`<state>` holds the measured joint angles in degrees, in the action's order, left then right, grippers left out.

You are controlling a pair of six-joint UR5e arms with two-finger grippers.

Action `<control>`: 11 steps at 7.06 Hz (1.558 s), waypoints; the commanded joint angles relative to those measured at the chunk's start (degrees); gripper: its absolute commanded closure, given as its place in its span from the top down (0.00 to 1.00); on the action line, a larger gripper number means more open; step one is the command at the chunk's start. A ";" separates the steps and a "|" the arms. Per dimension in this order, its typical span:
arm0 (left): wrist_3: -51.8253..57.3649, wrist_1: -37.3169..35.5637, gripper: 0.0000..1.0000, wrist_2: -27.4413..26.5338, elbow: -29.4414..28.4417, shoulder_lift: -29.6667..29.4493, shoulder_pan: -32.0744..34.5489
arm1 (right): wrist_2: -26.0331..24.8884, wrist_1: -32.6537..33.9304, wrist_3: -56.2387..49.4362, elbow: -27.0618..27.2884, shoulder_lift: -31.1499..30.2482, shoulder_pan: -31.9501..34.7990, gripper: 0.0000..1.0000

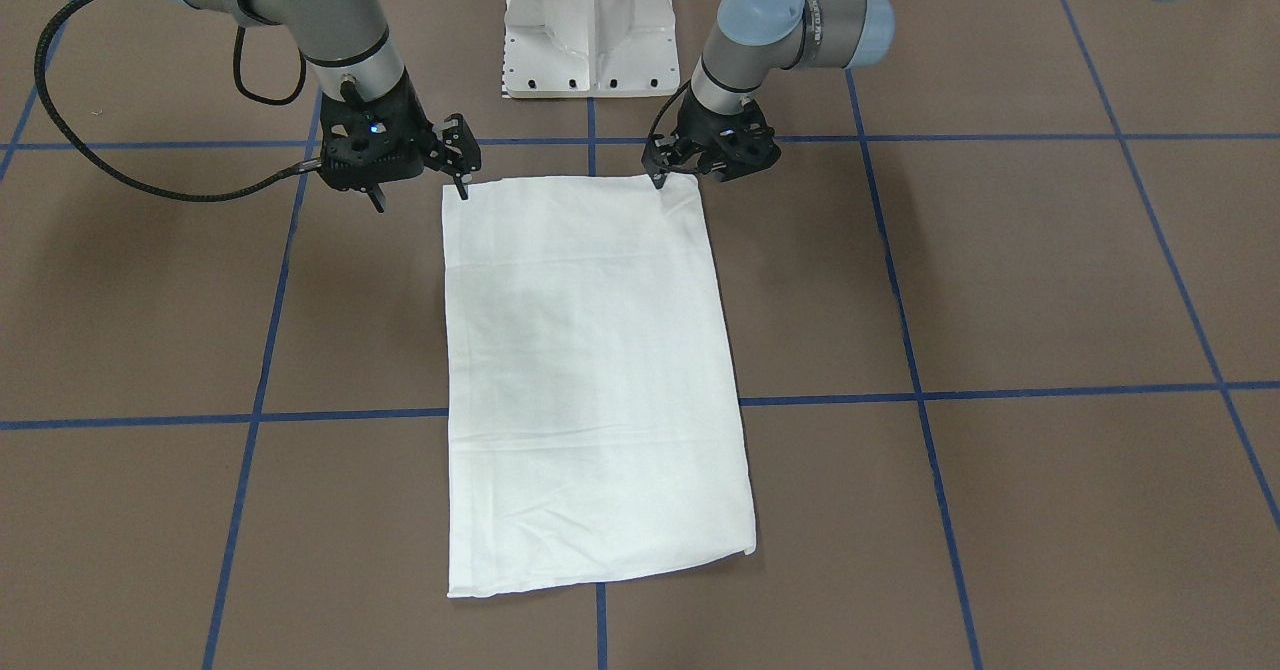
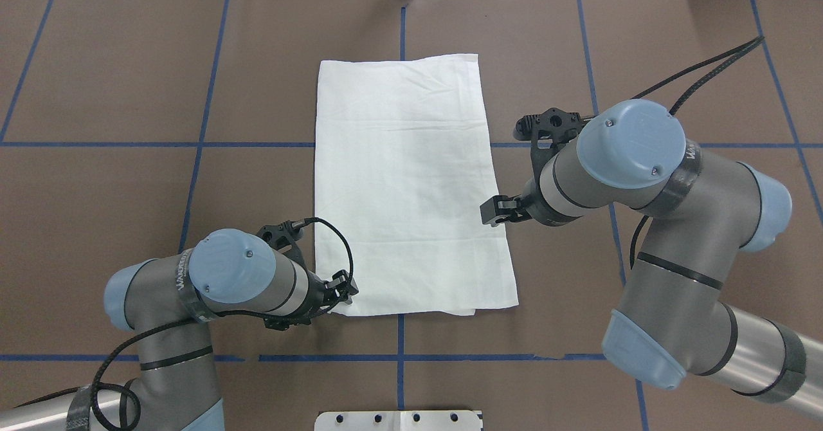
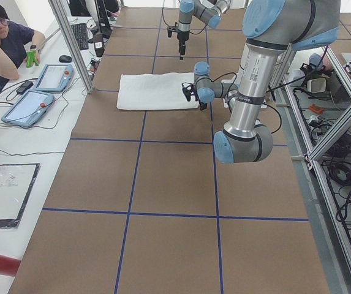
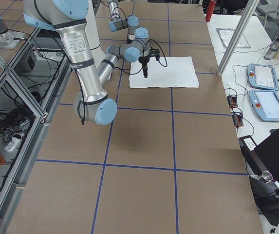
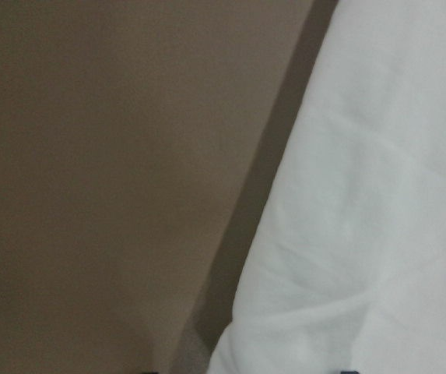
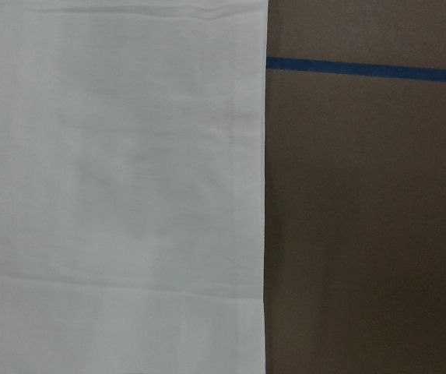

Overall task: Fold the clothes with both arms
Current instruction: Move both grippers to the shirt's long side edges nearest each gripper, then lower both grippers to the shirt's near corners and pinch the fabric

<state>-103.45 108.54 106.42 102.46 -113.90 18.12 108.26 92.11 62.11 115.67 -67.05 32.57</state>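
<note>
On the left, the left arm (image 2: 238,276) is bent low over the brown desk (image 2: 128,193). Its tool (image 2: 341,289) is set at the left corner of the white cloth (image 2: 405,180) that is closest to the robot. In the wrist view, this tool is seen spread apart. In the middle, the cloth is laid flat on the desk, folded into one long shape. On the right, the right arm (image 2: 630,145) is raised higher. Its tool (image 2: 498,211) is pointed down beside the cloth's right edge, up off the desk. This tool is spread apart.
</note>
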 commanded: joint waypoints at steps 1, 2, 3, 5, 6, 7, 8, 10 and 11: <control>0.09 0.00 0.66 -0.24 -0.16 0.00 0.25 | 0.02 0.00 0.03 0.00 -0.01 0.04 1.00; 0.70 0.00 0.66 -0.51 -0.07 0.00 1.21 | 0.02 0.00 0.03 0.00 -0.01 0.12 1.00; 0.88 -0.09 0.66 -0.51 0.02 0.00 2.00 | 0.02 0.00 0.03 0.00 -0.01 0.12 1.00; 0.97 -0.09 0.68 -0.42 0.10 0.00 2.28 | 0.02 0.00 0.03 -0.09 -0.09 0.12 1.00; 0.97 0.09 0.68 -0.33 -0.07 -0.18 2.10 | 0.02 0.00 0.03 -0.09 -0.27 0.12 1.00; 0.97 0.18 0.68 -0.33 -0.33 -0.18 2.01 | 0.02 0.00 0.03 -0.09 -0.44 0.12 1.00; 0.97 0.26 0.68 -0.42 -0.51 -0.53 2.01 | 0.02 0.00 0.03 -0.09 -0.45 0.12 1.00; 0.88 0.09 0.48 -0.33 -0.60 -1.14 1.84 | -0.07 0.00 -0.06 -0.09 -0.53 0.12 1.00; 0.88 0.18 0.34 -0.42 -0.60 -1.15 1.84 | 0.02 0.00 0.03 -0.09 -0.53 0.12 1.00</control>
<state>-102.54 108.71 106.06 101.90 -114.85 20.00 108.24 92.11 62.10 115.58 -67.57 32.70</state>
